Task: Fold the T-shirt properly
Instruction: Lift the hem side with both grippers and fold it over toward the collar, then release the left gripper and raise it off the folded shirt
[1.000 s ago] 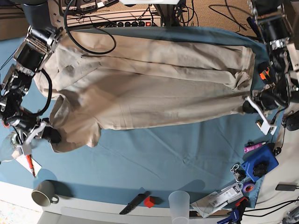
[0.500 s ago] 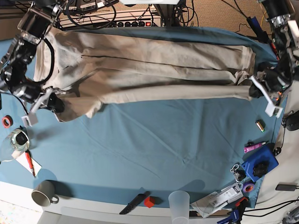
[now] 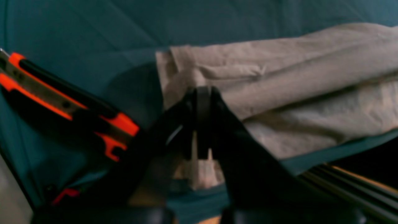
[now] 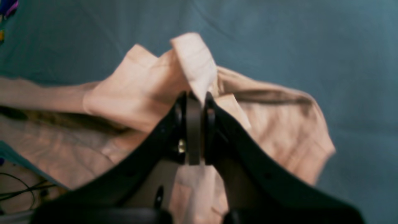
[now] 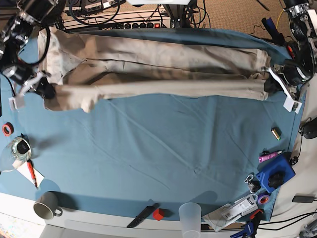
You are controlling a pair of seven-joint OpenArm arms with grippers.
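The beige T-shirt (image 5: pixel 163 64) lies stretched in a long folded band across the far half of the blue tablecloth (image 5: pixel 163 148). My left gripper (image 5: pixel 271 87) is at the base view's right, shut on the shirt's near hem corner (image 3: pixel 199 130). My right gripper (image 5: pixel 44 89) is at the base view's left, shut on the sleeve and shoulder fabric (image 4: pixel 192 77). In the right wrist view cloth bunches around the closed jaws. The collar is not clearly visible.
A mug (image 5: pixel 47 204), a black knife (image 5: pixel 142 214), a red block (image 5: pixel 158 214) and a clear cup (image 5: pixel 190 216) line the near edge. Tools and a blue object (image 5: pixel 275 173) crowd the right side. A power strip and cables (image 5: pixel 133 22) run behind the table.
Both grippers have carried the shirt's near edge further toward the far side, folding it over itself. The shirt now forms a narrower band and more blue cloth shows.
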